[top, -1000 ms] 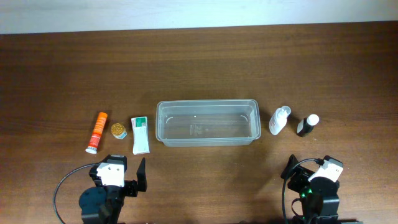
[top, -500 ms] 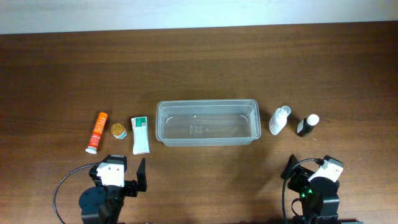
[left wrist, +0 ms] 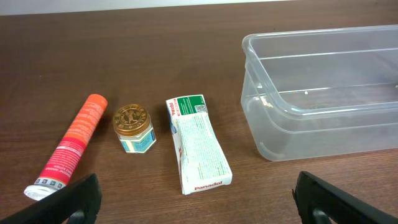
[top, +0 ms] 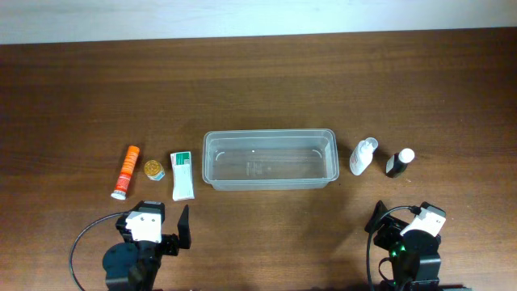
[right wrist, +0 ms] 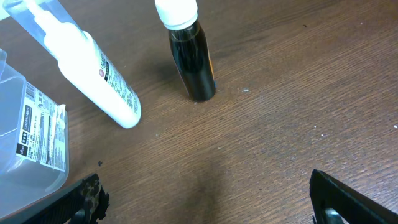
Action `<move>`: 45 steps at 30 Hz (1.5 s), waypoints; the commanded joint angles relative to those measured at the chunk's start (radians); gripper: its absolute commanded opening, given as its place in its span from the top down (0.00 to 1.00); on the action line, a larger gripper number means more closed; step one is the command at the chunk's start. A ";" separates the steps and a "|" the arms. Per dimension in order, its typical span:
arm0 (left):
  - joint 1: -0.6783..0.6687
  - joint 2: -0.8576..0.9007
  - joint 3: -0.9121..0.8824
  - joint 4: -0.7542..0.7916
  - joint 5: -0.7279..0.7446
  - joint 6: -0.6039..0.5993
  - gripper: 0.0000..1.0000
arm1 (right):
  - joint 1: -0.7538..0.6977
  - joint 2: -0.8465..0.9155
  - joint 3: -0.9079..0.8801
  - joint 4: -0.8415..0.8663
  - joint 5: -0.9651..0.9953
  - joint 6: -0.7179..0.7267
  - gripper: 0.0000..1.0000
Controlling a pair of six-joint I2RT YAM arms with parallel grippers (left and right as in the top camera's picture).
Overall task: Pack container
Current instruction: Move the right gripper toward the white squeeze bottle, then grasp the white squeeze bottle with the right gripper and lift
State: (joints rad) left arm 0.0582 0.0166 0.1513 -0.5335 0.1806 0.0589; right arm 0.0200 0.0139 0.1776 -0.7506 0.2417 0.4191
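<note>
Right now my left fingers (left wrist: 78, 198) are spread wide, one tip at each lower corner of the left wrist view, with nothing between them but bare desk (top: 258, 81). They hang at the near edge of the desk, well apart from everything on it.

Ahead of them lie three small things in a row. An orange tube (left wrist: 71, 149) lies on its side, slanted, with its white cap end nearest me. Just beside it a small jar (left wrist: 134, 127) with a gold lid stands upright. Next to that a white-and-green pack (left wrist: 198, 144) lies flat, close to the jar but not touching it.

Further over sits the container (top: 266, 133), clear and rectangular, in the middle of the desk with its long side facing me. The row of three is on its left, near it but apart from it.

My right fingers (right wrist: 84, 198) are spread wide too, holding nothing, low at the near edge on the right. Before them a white bottle (right wrist: 93, 68) stands upright, near the container's right end. Beside that, a dark bottle (right wrist: 193, 62) with a white cap is close to the white one, with a gap between them. From the wrist view I can just see the container's corner, with a printed label on its wall.
</note>
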 commanded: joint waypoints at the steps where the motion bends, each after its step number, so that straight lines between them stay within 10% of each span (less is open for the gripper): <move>1: -0.004 -0.006 -0.004 0.002 0.011 -0.006 0.00 | -0.008 -0.010 -0.009 0.037 -0.030 0.008 0.02; 13: -0.004 -0.006 -0.004 0.002 0.011 -0.006 0.00 | -0.008 0.067 0.181 0.259 -0.392 -0.113 0.02; 29: -0.004 -0.006 -0.004 0.002 0.011 -0.006 0.00 | -0.006 1.174 1.367 -0.561 -0.419 -0.270 0.02; 38: -0.004 -0.006 -0.004 0.002 0.011 -0.006 0.00 | -0.006 1.549 1.409 -0.589 -0.306 -0.196 0.00; 45: -0.004 -0.006 -0.004 0.002 0.011 -0.006 0.00 | -0.008 1.778 1.409 -0.568 -0.281 -0.193 0.23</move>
State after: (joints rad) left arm 0.0582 0.0166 0.1513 -0.5335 0.1806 0.0589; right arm 0.0200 1.7222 1.5764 -1.3281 -0.0727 0.2123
